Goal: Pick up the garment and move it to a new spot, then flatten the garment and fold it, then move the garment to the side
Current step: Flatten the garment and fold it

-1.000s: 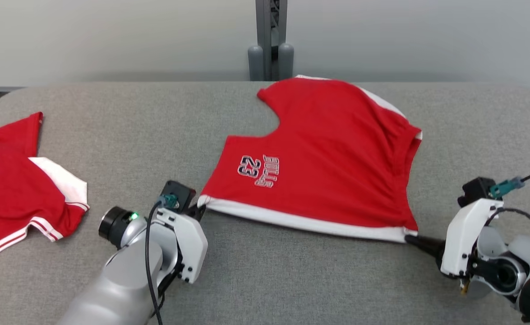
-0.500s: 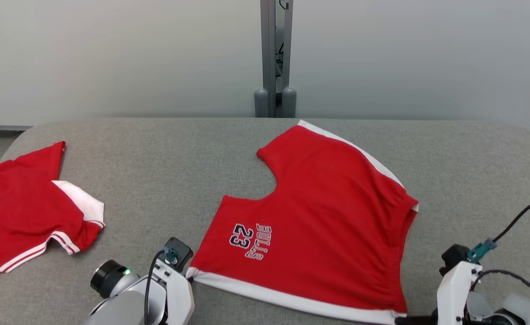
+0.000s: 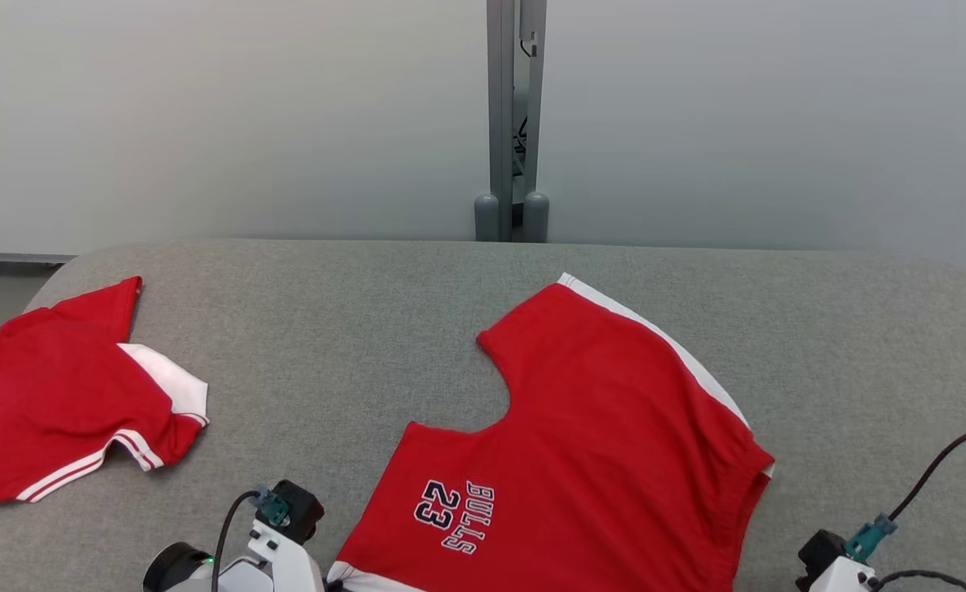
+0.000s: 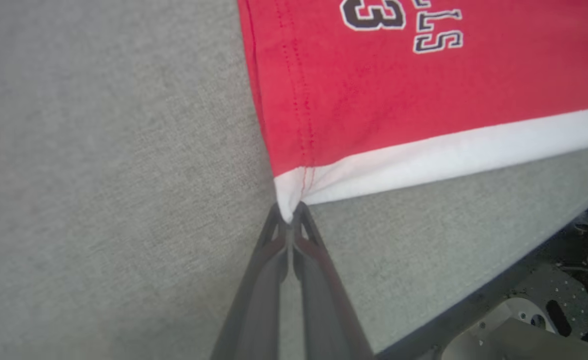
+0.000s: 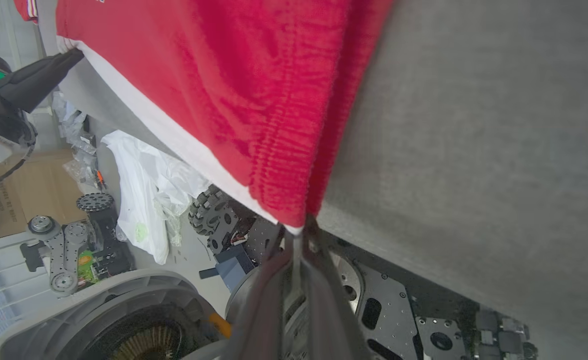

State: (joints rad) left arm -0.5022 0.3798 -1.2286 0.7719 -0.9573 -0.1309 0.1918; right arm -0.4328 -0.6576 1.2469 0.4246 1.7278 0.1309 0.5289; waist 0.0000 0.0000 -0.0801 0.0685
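The garment (image 3: 589, 444) is a pair of red shorts with a white band and "BULLS 23" print, spread on the grey table (image 3: 351, 329). In the left wrist view my left gripper (image 4: 288, 217) is shut on one white corner of the garment (image 4: 424, 100), just above the tabletop. In the right wrist view my right gripper (image 5: 301, 230) is shut on the other corner of the garment (image 5: 233, 100), at the table's near edge. The left gripper (image 5: 71, 55) also appears there, at the far end of the white band.
A second red and white garment (image 3: 63, 395) lies at the table's left end. A grey post (image 3: 515, 123) stands behind the table against a pale wall. Past the near edge (image 4: 474, 300), a white bag (image 5: 143, 185) and wheel parts (image 5: 208, 215) lie on the floor.
The camera has tilted up. Both grippers have pulled the garment toward the table's near edge, away from the far edge, and have sunk to the picture's bottom.
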